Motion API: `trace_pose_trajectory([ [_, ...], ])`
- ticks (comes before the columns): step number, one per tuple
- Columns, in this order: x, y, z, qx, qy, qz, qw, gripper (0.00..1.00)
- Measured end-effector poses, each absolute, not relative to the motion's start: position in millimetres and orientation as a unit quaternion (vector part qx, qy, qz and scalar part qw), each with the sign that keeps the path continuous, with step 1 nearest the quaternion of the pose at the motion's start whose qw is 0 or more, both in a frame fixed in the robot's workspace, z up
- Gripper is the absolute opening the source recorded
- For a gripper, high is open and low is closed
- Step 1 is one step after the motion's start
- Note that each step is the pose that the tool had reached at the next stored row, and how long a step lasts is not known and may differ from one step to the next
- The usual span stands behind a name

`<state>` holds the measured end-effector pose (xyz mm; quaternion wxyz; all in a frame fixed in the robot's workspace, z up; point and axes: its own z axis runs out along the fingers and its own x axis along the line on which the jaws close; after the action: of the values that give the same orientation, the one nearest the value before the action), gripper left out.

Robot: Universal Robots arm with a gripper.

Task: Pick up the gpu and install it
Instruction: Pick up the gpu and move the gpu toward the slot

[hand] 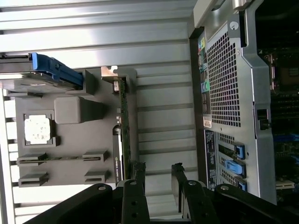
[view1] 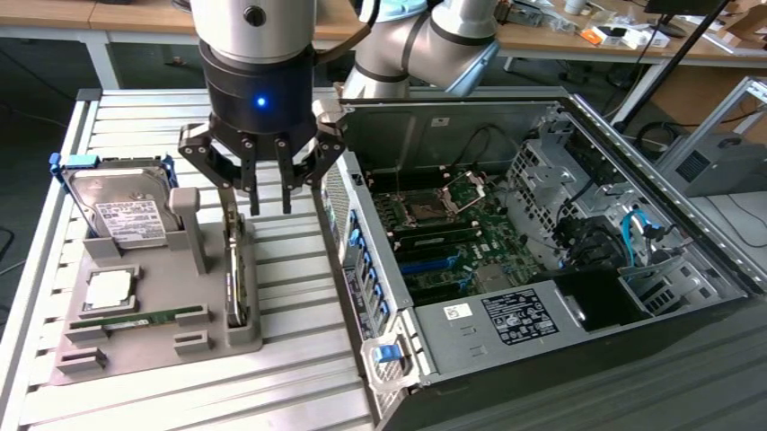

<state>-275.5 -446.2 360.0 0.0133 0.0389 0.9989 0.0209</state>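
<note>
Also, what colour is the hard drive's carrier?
The carrier is blue; best seen in wrist view.

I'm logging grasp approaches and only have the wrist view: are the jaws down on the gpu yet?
Observer: No. In the exterior view the gripper, jaws open, hangs above the gpu and looks clear of it.
Operator: What sits behind that blue handle?
Observer: A hard drive with a white label, standing upright in the grey holder.
Operator: And the case beside it?
Observer: The computer case lies open side up, with its motherboard exposed and cables along the exterior view's right.
</note>
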Motion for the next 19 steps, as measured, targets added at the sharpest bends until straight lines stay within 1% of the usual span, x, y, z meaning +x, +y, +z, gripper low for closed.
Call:
trace_pose_trajectory([
  [19,-275.5,-446.2,355.9,0.039,0.999,0.021,0.013,0.36],
])
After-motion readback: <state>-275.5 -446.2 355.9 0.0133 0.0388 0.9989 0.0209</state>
